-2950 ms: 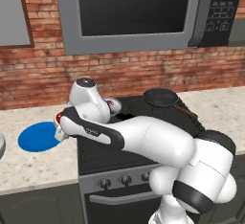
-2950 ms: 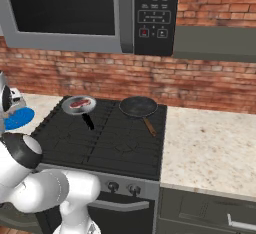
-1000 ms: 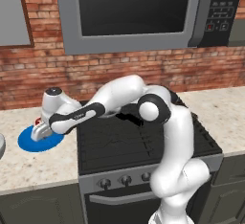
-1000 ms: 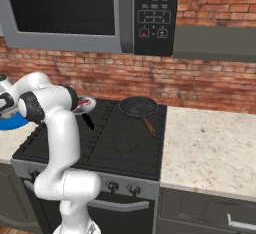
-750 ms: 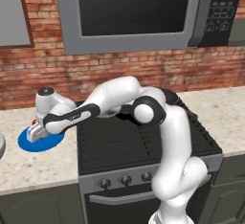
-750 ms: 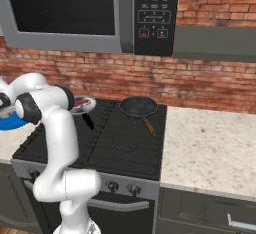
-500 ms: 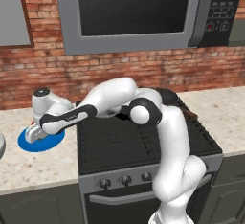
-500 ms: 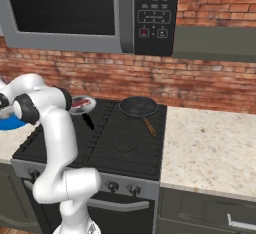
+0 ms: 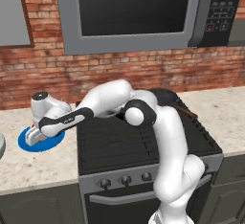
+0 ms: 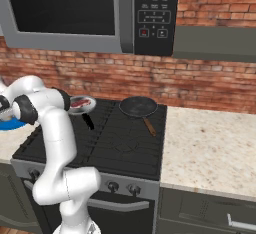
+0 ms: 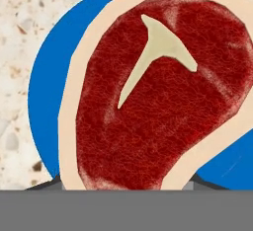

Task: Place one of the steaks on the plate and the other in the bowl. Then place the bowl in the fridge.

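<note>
- gripper (image 9: pixel 33 136) low over the blue plate (image 9: pixel 48 144) at nine o'clock of the stove (image 9: pixel 139 137); finger state cannot be told.
- steak (image 11: pixel 158 96) is at the plate; whether it is still held cannot be told.
- second steak (image 10: pixel 77 103) in a frying pan (image 10: pixel 84 105), rear left burner.

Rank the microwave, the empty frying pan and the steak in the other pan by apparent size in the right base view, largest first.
1. microwave
2. empty frying pan
3. steak, partly hidden by the arm
</note>
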You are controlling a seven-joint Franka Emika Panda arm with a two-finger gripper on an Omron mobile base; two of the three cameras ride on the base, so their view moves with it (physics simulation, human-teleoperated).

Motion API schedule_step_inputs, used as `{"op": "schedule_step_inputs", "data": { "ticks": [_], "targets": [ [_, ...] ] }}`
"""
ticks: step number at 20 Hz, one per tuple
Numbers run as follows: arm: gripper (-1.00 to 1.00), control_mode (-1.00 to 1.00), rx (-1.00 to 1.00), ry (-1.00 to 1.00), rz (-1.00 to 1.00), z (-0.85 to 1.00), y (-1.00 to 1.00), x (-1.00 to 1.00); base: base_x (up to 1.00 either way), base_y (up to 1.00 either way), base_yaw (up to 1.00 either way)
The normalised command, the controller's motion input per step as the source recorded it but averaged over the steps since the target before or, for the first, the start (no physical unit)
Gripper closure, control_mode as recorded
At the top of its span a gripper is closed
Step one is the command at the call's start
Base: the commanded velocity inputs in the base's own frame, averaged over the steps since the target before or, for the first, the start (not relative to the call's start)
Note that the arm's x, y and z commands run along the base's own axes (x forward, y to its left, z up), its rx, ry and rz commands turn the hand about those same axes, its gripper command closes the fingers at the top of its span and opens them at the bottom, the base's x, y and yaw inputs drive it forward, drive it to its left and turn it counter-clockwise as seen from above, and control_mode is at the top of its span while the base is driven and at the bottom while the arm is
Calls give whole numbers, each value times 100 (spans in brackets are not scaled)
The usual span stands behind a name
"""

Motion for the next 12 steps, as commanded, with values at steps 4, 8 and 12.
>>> {"op": "schedule_step_inputs", "data": {
  "ticks": [4, 8, 12],
  "targets": [
    [100, -100, 0, 0, 0, -14, 0, 32, 0, 0, 0],
    [100, -100, 0, 3, 0, -21, 0, 25, 0, 0, 0],
    [100, -100, 0, 7, 0, -32, 0, 19, 0, 0, 0]
  ]
}}
